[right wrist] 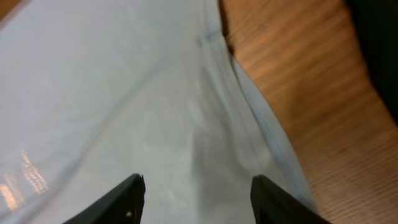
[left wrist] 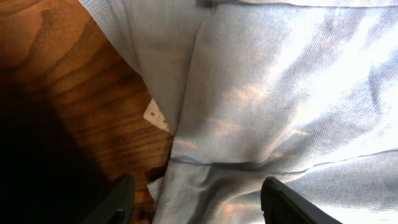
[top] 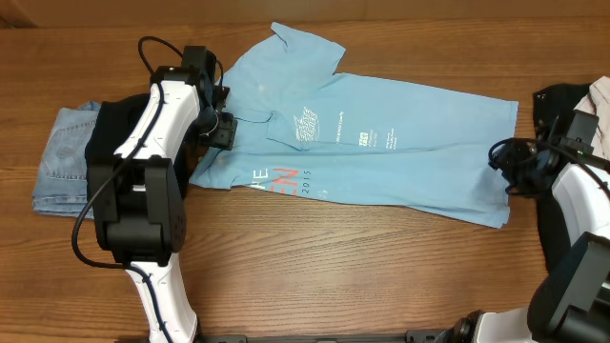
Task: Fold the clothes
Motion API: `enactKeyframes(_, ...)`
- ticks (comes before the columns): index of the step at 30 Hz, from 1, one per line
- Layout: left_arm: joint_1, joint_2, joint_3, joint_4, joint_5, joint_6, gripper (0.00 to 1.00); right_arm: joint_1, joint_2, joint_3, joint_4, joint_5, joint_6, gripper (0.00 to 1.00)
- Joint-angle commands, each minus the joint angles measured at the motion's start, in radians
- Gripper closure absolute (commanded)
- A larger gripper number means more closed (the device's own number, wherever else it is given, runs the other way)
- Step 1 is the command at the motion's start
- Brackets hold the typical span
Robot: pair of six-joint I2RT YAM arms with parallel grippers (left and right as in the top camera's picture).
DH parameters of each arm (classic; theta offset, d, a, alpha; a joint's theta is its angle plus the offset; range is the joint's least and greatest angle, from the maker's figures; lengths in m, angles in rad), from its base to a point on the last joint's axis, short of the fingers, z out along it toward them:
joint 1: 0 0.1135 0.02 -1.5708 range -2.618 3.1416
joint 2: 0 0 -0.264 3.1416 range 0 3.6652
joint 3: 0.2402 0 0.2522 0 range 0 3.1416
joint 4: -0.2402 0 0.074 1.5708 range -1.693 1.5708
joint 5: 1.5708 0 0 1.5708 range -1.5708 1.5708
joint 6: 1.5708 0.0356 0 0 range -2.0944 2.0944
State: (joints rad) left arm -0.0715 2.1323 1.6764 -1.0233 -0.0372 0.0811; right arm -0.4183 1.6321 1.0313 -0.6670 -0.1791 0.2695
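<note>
The light blue T-shirt (top: 381,143) lies half folded lengthwise on the wooden table, with print showing near its middle and one sleeve pointing to the back. My left gripper (top: 229,129) is open at the shirt's left collar end; in the left wrist view its fingers (left wrist: 196,202) straddle a fold of the shirt (left wrist: 280,106) beside a small size tag (left wrist: 155,116). My right gripper (top: 505,171) is open over the shirt's right hem; in the right wrist view its fingers (right wrist: 196,199) spread above the cloth (right wrist: 124,93) near the hem edge.
A folded pair of light jeans (top: 62,157) with a dark garment (top: 110,133) on it lies at the far left. Dark and white clothes (top: 581,95) sit at the right edge. Bare wood (top: 334,267) runs along the front.
</note>
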Motion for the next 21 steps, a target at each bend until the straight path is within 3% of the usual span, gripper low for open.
enactKeyframes(1, -0.001, -0.002, 0.021, -0.025, 0.047, 0.024, 0.32, -0.047, 0.007, 0.018, -0.118, 0.025, 0.045, 0.41)
enactKeyframes(6, 0.000, -0.002, 0.021, -0.106, 0.095, 0.021, 0.31, -0.082, 0.007, 0.011, -0.325, 0.012, 0.049, 0.41)
enactKeyframes(14, 0.000, -0.001, 0.006, -0.187, 0.138, 0.000, 0.24, -0.045, 0.009, -0.078, -0.179, -0.103, 0.153, 0.48)
enactKeyframes(16, 0.001, 0.000, -0.026, -0.154, 0.138, 0.000, 0.18, -0.040, 0.010, -0.102, -0.149, -0.100, 0.182, 0.53)
enactKeyframes(21, 0.001, 0.000, -0.085, -0.089, 0.138, 0.000, 0.22, -0.040, 0.010, -0.116, -0.131, -0.099, 0.207, 0.73)
